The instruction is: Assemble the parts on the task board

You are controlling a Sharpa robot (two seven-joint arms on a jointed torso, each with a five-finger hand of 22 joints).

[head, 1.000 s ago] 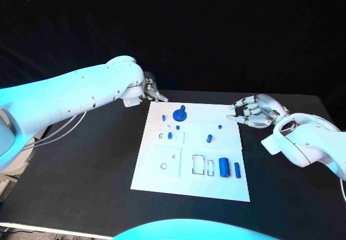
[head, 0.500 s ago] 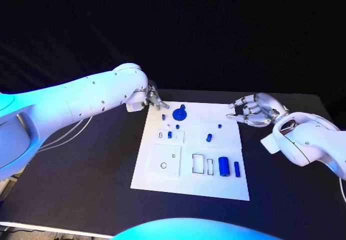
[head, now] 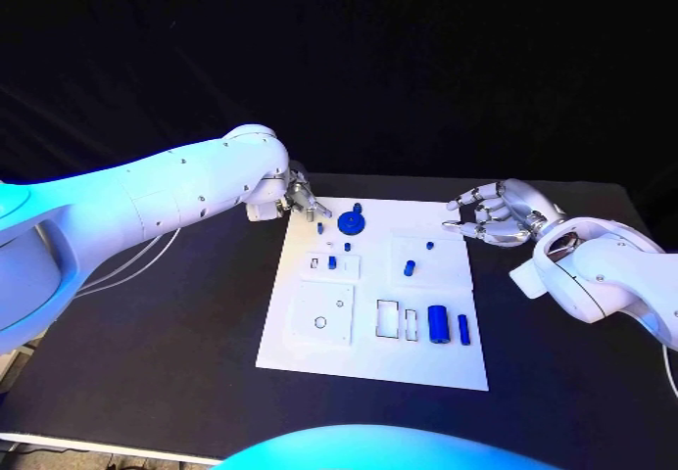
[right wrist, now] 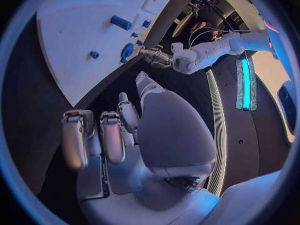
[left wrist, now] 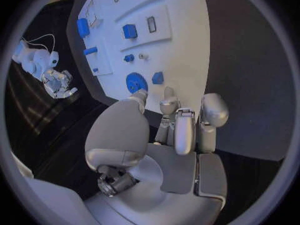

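Observation:
The white task board (head: 370,338) lies mid-table with blue parts on it: a round disc (head: 351,224), a small block (head: 358,208) just beyond it, a short peg (head: 410,268), a thick cylinder (head: 438,326) and a slim bar (head: 463,330). My left hand (head: 300,196) hovers at the board's far left corner, fingers stretched toward the disc (left wrist: 136,81) and holding nothing. My right hand (head: 495,215) hangs off the far right corner, empty, with its fingers apart. In the right wrist view the fingers (right wrist: 112,135) point toward the board (right wrist: 69,50).
Black table (head: 169,323) surrounds the board on all sides. A cable (head: 134,250) trails under the left arm at the table's left side. Several outlined recesses (head: 389,321) sit in the board's near half.
My left hand has come down a little closer to the board's far left corner. The right hand has not moved.

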